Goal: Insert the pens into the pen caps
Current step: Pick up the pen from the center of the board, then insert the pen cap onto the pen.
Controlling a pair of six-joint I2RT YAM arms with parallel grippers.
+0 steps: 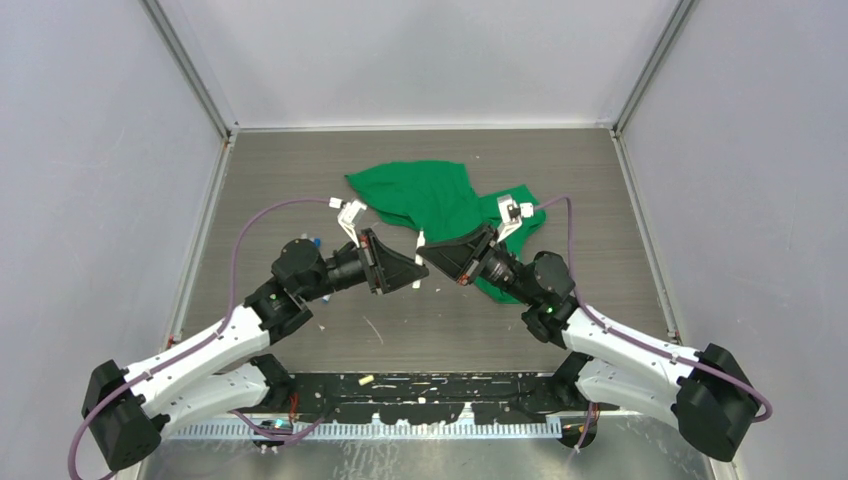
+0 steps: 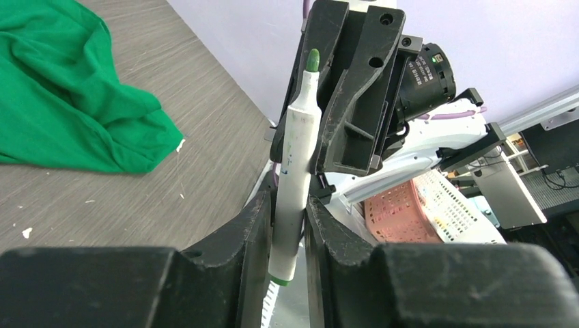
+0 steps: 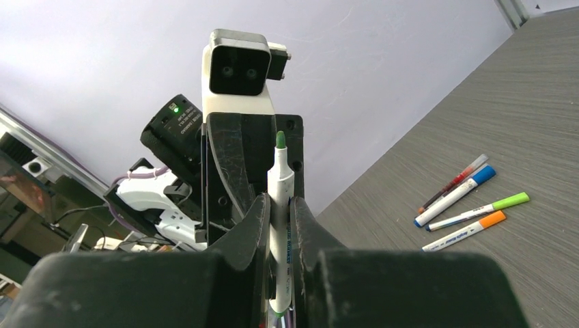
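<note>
**A:** What's the step here, would you say?

**B:** A handover, I'd judge, above the table (image 1: 450,330), just near of the green cloth (image 1: 425,195). The right gripper (image 3: 278,205) is clamped on the green pen (image 2: 297,137). The left gripper (image 2: 288,205) stands narrow round the same barrel. Its fingers seem to touch both sides, though that view is too tight to be sure.

**A:** How to do it well?

**B:** Make the left hold firm before the right lets go. Keep the barrel straight and the green tip (image 2: 313,60) free for a cap.

**A:** Where does the pen sit?

**B:** Crosswise in both sets of jaws, with the bare tip clear above the fingers. Four other pens (image 3: 454,197) lie together on the table to the left. I can't pick out any loose pen caps.
</note>
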